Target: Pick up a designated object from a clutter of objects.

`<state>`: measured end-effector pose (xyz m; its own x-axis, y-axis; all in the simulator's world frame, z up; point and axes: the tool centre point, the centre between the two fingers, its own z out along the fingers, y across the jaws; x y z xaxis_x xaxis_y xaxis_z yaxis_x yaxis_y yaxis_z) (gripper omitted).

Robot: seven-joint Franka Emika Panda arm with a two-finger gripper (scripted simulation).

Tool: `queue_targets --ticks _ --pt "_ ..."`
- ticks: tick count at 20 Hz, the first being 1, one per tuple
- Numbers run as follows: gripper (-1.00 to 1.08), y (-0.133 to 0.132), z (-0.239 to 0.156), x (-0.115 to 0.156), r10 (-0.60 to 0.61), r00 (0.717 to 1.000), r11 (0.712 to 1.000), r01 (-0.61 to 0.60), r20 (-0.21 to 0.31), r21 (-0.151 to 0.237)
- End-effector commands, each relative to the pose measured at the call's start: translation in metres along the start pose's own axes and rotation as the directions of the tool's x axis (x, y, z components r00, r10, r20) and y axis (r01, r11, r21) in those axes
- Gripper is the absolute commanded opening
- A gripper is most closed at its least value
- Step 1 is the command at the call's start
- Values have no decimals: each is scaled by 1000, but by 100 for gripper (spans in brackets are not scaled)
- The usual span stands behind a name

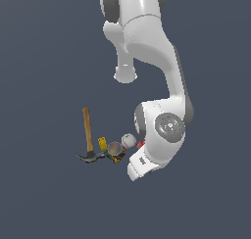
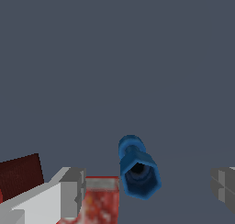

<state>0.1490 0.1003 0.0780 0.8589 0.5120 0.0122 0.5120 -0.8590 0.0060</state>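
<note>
The designated object, a small bright-blue chunky piece (image 2: 137,170) with a hexagonal hollow end, lies on the grey floor. In the wrist view it sits between my two fingertips, nearer the one beside the red items. My gripper (image 2: 149,188) is open, its grey fingers (image 2: 71,191) wide apart and touching nothing. In the exterior view the blue piece is hidden behind the arm's white hand (image 1: 141,164). The clutter of objects (image 1: 115,147) lies just to the exterior view's left of that hand.
A wooden-handled hammer (image 1: 88,134), a yellow piece (image 1: 102,143), a tin can (image 1: 114,149), a white baseball (image 1: 128,140) and a bit of red (image 1: 140,144) lie together. Close to one finger are a speckled red box (image 2: 98,202) and a dark red block (image 2: 20,175).
</note>
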Motion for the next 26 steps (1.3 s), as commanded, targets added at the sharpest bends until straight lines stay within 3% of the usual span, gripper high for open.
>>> queue_targets --ticks 1,9,10,19,20,26 --pt "100 -4 22 -4 -4 1000 1000 4 13 6" --pt "100 -4 35 -3 -5 1000 1000 5 12 6" --pt "-100 -4 35 -3 -5 1000 1000 5 12 6" --pt "-100 -4 35 -3 -5 1000 1000 5 12 6" --pt "-100 17 6 8 16 999 1000 -16 -34 -21" --pt "-100 12 -4 8 15 999 1000 -16 -33 -20"
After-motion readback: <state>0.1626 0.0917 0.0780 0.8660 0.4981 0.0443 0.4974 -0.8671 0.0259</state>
